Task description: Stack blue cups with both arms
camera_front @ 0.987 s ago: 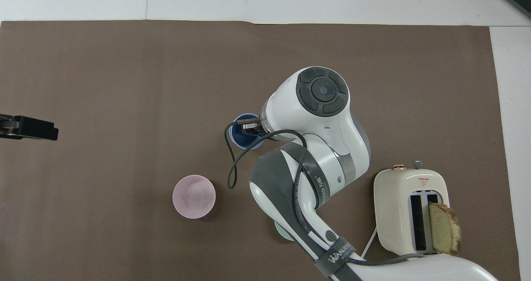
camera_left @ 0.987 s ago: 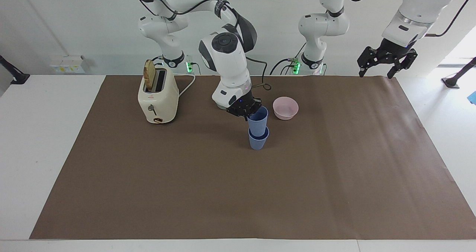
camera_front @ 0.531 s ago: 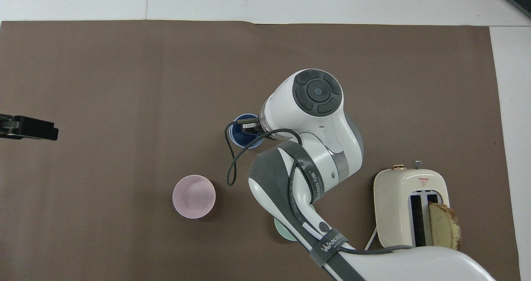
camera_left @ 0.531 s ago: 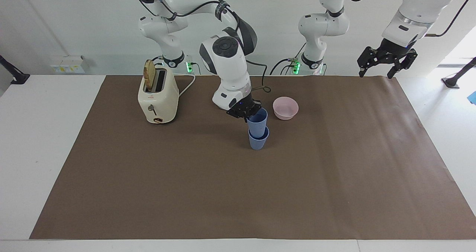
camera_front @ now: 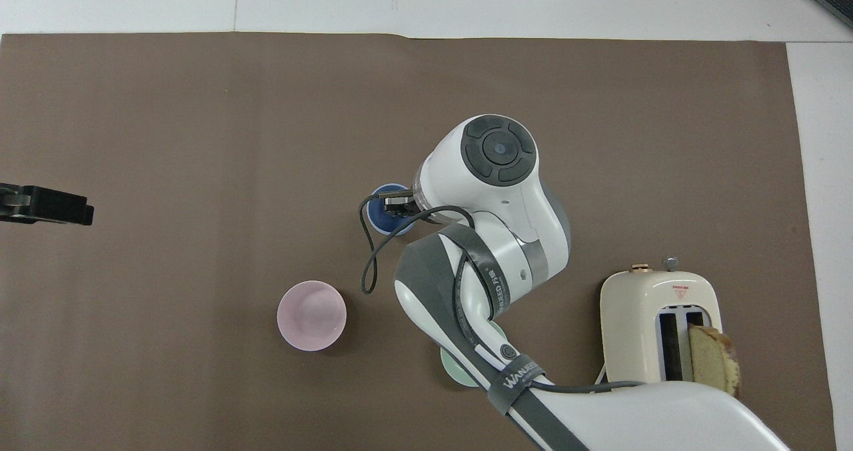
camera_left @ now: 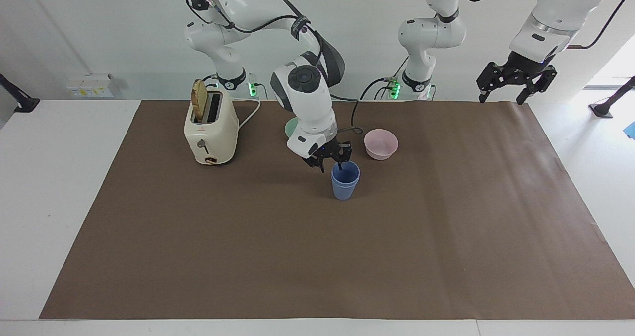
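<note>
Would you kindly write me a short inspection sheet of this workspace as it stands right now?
Surface: brown mat over a white table.
Job's things: blue cups nested into one upright stack mid-mat.
Clutter: pink bowl beside the stack, nearer the robots; green bowl partly hidden by the right arm; cream toaster with a bread slice standing in a slot.
Grippers: right gripper at the stack's rim, fingers spread; left gripper open, waiting raised over the mat's edge.
Cables: black cable looping from the right wrist; toaster cord.
Surroundings: white wall.

Blue cups (camera_left: 345, 179) nested, upright, on mat
</note>
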Action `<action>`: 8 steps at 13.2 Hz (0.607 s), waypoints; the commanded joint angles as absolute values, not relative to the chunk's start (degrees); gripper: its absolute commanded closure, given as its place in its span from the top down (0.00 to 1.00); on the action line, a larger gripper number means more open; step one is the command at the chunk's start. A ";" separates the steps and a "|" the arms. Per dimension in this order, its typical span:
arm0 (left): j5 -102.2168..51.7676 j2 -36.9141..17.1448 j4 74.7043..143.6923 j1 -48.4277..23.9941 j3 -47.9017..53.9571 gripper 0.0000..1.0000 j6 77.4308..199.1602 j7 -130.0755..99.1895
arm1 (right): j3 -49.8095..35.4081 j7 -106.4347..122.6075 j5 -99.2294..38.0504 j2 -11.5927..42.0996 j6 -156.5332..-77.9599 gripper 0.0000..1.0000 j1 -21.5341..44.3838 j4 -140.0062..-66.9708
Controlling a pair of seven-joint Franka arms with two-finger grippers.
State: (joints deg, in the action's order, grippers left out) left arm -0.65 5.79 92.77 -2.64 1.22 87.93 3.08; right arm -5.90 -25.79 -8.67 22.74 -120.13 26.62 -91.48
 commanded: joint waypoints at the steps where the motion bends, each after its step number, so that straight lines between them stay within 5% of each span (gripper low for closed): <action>1: -0.18 6.24 92.81 -1.93 1.58 1.00 87.28 3.43 | -6.06 -26.72 -9.05 22.59 -120.24 0.76 25.84 -91.58; 2: -0.18 6.24 92.81 -1.93 1.67 1.00 87.28 3.43 | -5.80 -26.63 -8.97 22.50 -120.06 0.97 25.75 -91.41; 8: -0.18 6.15 92.81 -1.93 1.58 1.00 87.28 3.43 | -5.54 -24.71 -6.08 18.55 -114.64 1.00 18.47 -88.87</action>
